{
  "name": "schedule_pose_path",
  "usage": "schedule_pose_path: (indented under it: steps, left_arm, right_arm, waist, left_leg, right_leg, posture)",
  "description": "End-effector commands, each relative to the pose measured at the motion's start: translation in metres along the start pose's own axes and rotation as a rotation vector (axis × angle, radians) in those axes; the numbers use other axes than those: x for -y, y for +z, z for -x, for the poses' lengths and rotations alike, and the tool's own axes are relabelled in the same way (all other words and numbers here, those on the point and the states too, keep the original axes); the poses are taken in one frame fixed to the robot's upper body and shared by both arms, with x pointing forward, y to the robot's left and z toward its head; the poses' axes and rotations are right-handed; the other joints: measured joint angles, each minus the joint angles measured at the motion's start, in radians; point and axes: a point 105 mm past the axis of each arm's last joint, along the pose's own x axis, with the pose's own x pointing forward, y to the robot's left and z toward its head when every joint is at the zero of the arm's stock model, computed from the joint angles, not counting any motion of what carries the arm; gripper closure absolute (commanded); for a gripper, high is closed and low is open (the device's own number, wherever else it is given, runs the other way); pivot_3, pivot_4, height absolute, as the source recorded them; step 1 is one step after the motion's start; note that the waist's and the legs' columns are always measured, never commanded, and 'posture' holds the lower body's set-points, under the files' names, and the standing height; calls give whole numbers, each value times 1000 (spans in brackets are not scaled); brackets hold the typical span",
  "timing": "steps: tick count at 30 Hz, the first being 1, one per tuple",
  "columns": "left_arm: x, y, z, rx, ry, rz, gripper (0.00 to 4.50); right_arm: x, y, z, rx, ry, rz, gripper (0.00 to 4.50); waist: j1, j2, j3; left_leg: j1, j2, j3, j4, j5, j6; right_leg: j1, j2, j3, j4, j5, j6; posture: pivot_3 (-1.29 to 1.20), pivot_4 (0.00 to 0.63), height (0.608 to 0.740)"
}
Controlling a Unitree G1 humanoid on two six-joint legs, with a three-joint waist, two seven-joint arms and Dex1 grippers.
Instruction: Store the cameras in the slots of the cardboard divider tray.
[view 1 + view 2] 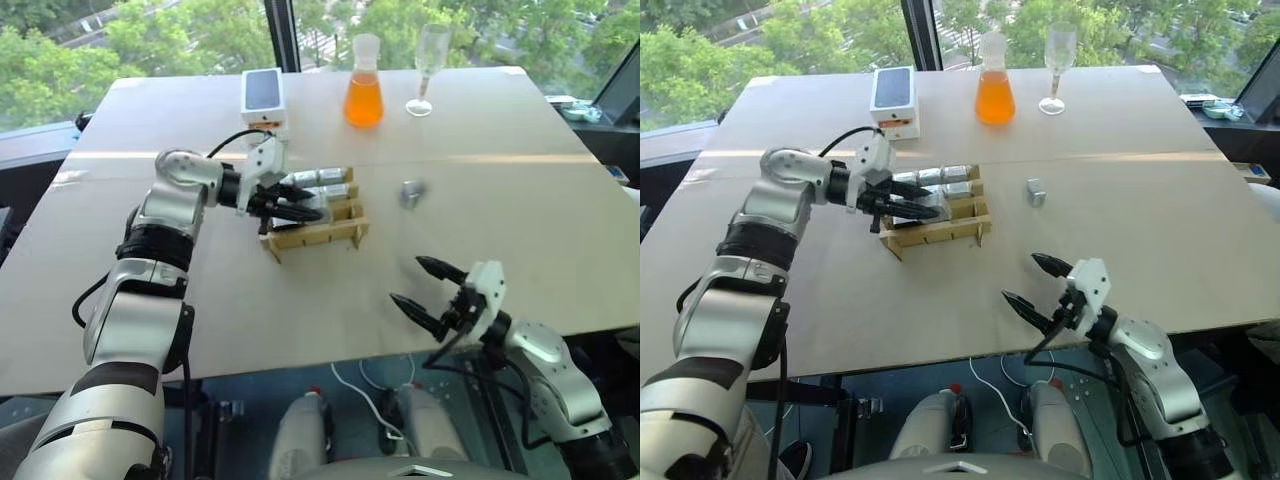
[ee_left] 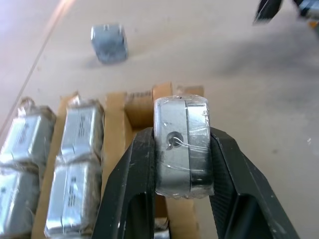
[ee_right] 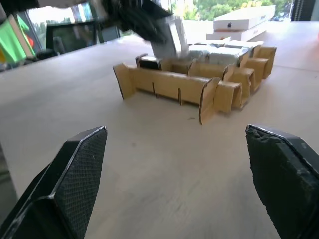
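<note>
The cardboard divider tray [image 1: 345, 232] lies mid-table, with several silver cameras [image 2: 77, 149] wrapped in film sitting in its far slots. My left gripper [image 1: 308, 206] hovers over the tray, shut on one more camera [image 2: 182, 147] held upright between its black fingers above an empty slot. Another camera [image 1: 412, 192] lies loose on the table to the right of the tray. My right gripper [image 1: 428, 288] stands open and empty near the table's front edge, pointing toward the tray [image 3: 199, 84].
At the back of the table stand a flask of orange liquid [image 1: 364, 90], a tall glass [image 1: 430, 65] and a white phone box [image 1: 263, 95]. Bare tabletop [image 1: 560, 230] stretches right of the tray.
</note>
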Motion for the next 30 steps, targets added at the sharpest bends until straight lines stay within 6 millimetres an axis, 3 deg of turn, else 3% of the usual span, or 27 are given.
schedule_pose_path:
  steps: [1, 12, 30]
  left_arm:
    - [-9, 11, 3, 2, 27, -71, 3700]
    - [-16, 6, -2, -60, 35, -81, 3700]
    - [-16, -14, -3, -129, 60, -76, 3700]
  right_arm:
    - [-4, 20, 1, 109, 5, 10, 109]
    - [-17, 12, -4, 134, 21, 33, 109]
    - [-14, 15, -4, 147, 14, 52, 109]
  waist:
    - [0, 0, 0]
    - [1, -1, 0]
    - [1, -2, -1]
  left_leg:
    - [0, 0, 0, 0, 0, 0]
    - [0, 0, 0, 0, 0, 0]
    - [2, 0, 0, 0, 0, 0]
  right_leg:
    - [0, 0, 0, 0, 0, 0]
    - [0, 0, -1, 0, 0, 0]
    - [2, 0, -1, 1, 0, 0]
  posture:
    - [0, 150, 740]
    - [0, 150, 740]
    - [0, 150, 740]
